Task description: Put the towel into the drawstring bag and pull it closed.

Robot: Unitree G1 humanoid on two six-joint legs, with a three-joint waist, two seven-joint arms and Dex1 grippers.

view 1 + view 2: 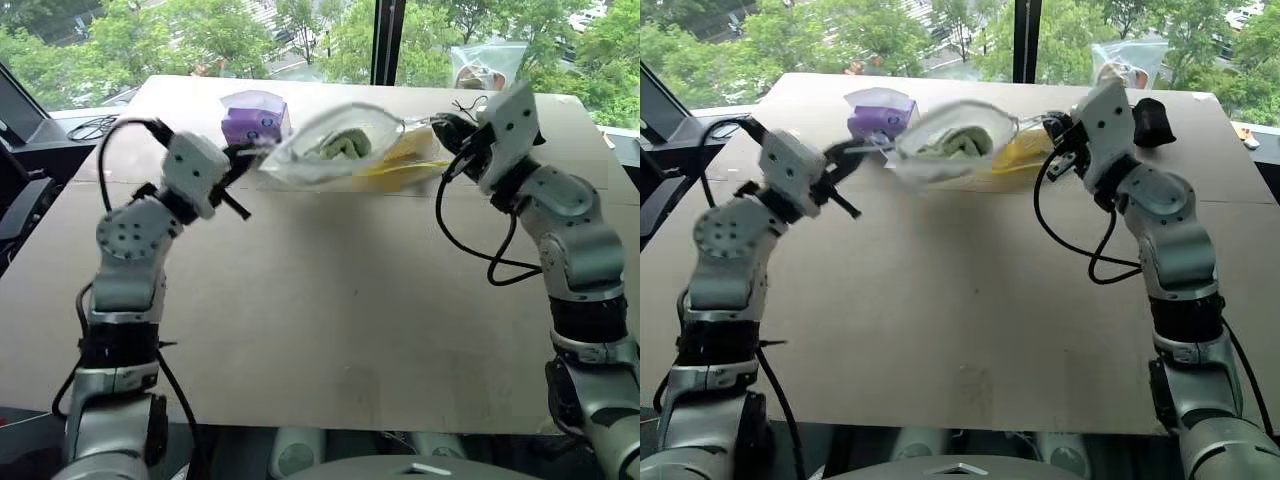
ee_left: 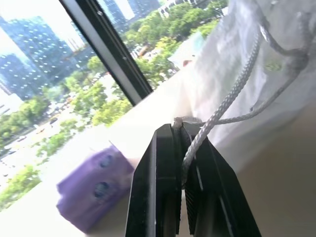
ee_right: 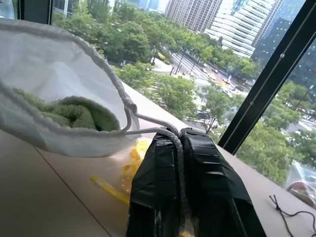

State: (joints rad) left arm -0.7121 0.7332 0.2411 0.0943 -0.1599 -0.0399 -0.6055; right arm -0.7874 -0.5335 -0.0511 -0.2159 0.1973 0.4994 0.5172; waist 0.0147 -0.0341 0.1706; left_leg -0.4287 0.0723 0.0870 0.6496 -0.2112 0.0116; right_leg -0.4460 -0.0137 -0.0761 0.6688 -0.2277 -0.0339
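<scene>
The white drawstring bag (image 1: 298, 160) hangs above the table, stretched between my two grippers. Through its thin fabric the light-green towel (image 1: 342, 146) shows inside, and it is also seen through the bag's mouth (image 3: 74, 114). My left gripper (image 1: 243, 158) is shut on the white cord (image 2: 222, 106) at the bag's left end, the cord pinched between its black fingers (image 2: 163, 187). At the bag's right end my right gripper (image 1: 437, 128) is shut on the other cord (image 3: 148, 118), which runs taut into the open mouth.
A purple box (image 1: 255, 118) stands just behind the bag's left end. A yellow item in clear plastic (image 1: 405, 165) lies under the bag's right end. A clear plastic bag (image 1: 485, 62) and a small black pouch (image 1: 1152, 120) sit at the back right; a black cable (image 1: 90, 127) lies at the far left.
</scene>
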